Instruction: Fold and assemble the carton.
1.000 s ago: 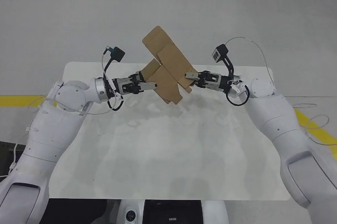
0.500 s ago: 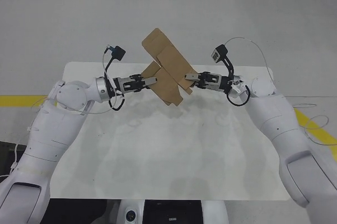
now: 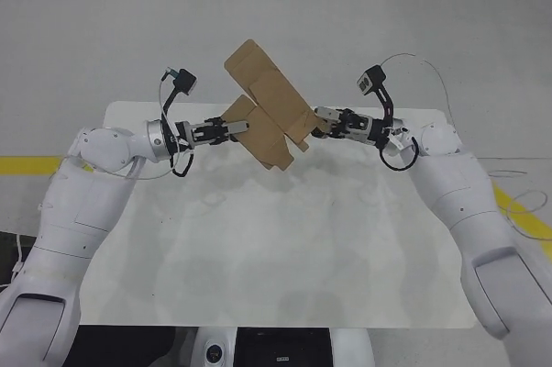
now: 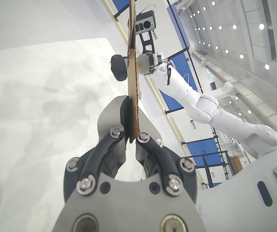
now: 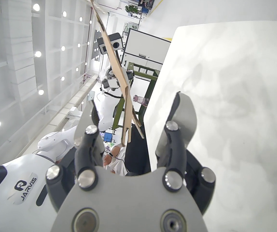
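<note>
One white bench (image 3: pixel 258 266) carries the whole scene, and both arms are stretched over its far half. Above it, clear of the surface, hangs the carton (image 3: pixel 271 96). It is a brown corrugated blank, flattened, with its panels and flaps lying in a single sheet rather than standing as walls, so it has not yet been formed into a box with an inside. From the top view it sits tilted, one end low over the far part of the bench and the other reaching out past the bench's far edge. Each wrist view catches it nearly edge-on as a thin strip. The left pincer (image 3: pixel 232 128) comes in from the left side and is closed tight on the carton's lower corner. In the left wrist view the cardboard (image 4: pixel 131 80) is squeezed between the two dark pads (image 4: pixel 125 117), with the sheet rising straight out of the grip. The right pincer (image 3: pixel 322 122) sits at the opposite edge of the carton with its fingers (image 5: pixel 182 117) spread wide. The carton's edge (image 5: pixel 126 112) stands in the gap between them, touching neither finger as far as the right wrist view shows, so this pincer holds nothing.
</note>
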